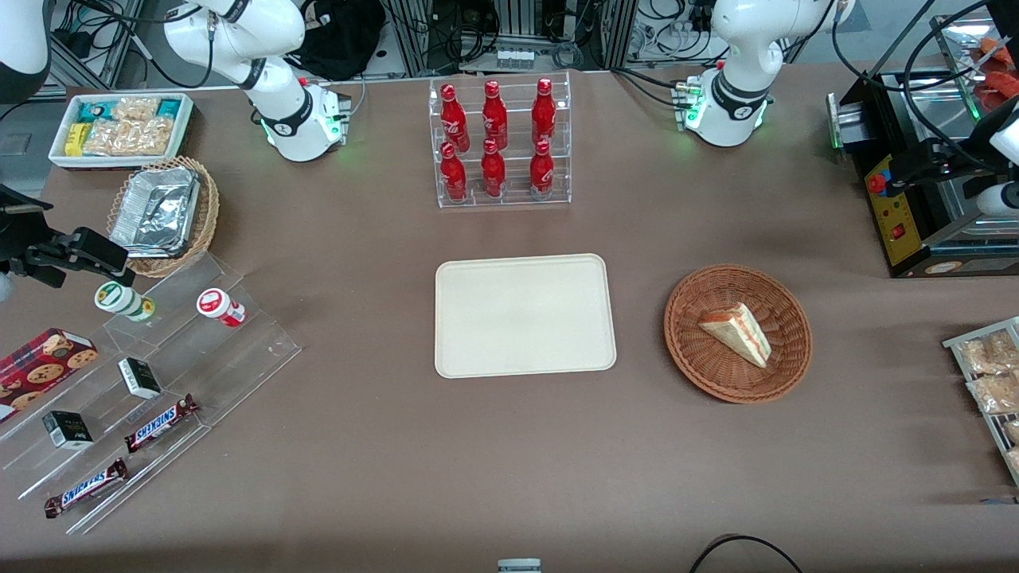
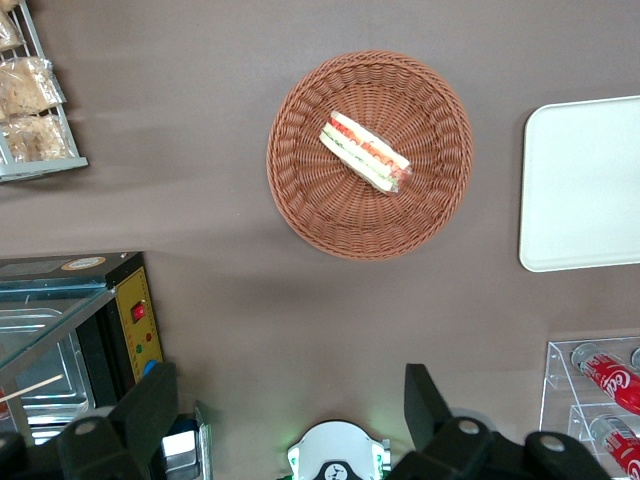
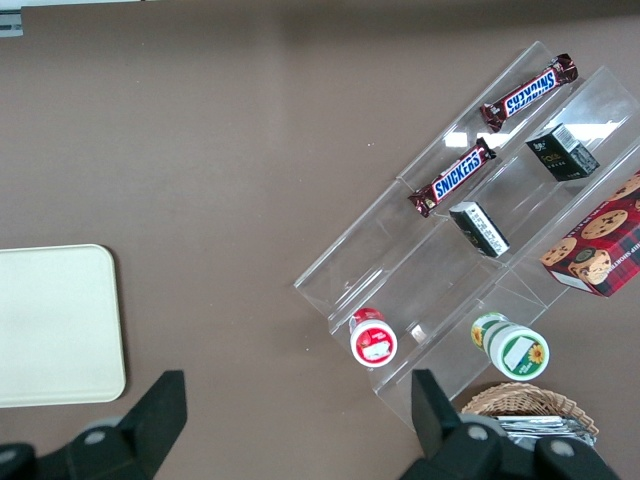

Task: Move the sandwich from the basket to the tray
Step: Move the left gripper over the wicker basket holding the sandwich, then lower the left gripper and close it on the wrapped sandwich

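1. The sandwich [image 1: 737, 333] lay in the basket [image 1: 784, 368] (filling layers showing along its side).
2. The tray [image 1: 525, 315] sat bare on the worktop [image 1: 382, 446], near the basket.
3. The gripper [image 2: 290, 415] hung high above the worktop, well apart from the basket, jaws spread wide, pinching nothing.

Six red cola bottles [image 1: 493, 169] stand in a clear rack [image 1: 517, 143], farther from the front camera than the table's middle. Toward the parked arm's end sit a white bin of snack packets [image 1: 119, 127], a tan basket [image 1: 208, 208] holding a foil container [image 1: 156, 212], and a clear stepped stand [image 1: 255, 342] with two Snickers bars [image 1: 162, 422] and a cookie box [image 1: 44, 362].
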`<state>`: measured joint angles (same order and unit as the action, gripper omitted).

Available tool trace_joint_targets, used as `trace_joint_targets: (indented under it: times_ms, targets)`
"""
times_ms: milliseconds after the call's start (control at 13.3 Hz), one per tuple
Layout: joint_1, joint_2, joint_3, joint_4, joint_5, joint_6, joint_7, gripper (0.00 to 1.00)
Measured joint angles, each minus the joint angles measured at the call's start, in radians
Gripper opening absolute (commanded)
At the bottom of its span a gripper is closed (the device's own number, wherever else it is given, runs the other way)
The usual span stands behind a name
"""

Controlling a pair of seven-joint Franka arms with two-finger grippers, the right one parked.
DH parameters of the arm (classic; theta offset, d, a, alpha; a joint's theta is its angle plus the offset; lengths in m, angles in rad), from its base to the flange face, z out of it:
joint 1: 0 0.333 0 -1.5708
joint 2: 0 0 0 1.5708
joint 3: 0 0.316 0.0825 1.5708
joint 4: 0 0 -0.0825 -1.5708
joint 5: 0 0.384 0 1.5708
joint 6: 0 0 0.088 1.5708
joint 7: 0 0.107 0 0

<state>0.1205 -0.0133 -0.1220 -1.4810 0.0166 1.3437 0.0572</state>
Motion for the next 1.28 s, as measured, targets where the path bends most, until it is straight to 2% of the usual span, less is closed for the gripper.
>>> trace_joint_targets:
  times_ms: [376,677,903,1280]
  targets:
    - [0.0,0.017,0.0,-0.03,0.0,0.047,-0.003,1.0]
    - [-0.008,0.05,-0.003,-0.248,-0.002,0.327,-0.082,1.0]
    - [-0.027,0.07,-0.013,-0.438,-0.006,0.561,-0.204,1.0]
    - [-0.113,0.115,-0.016,-0.581,-0.007,0.743,-0.498,1.0]
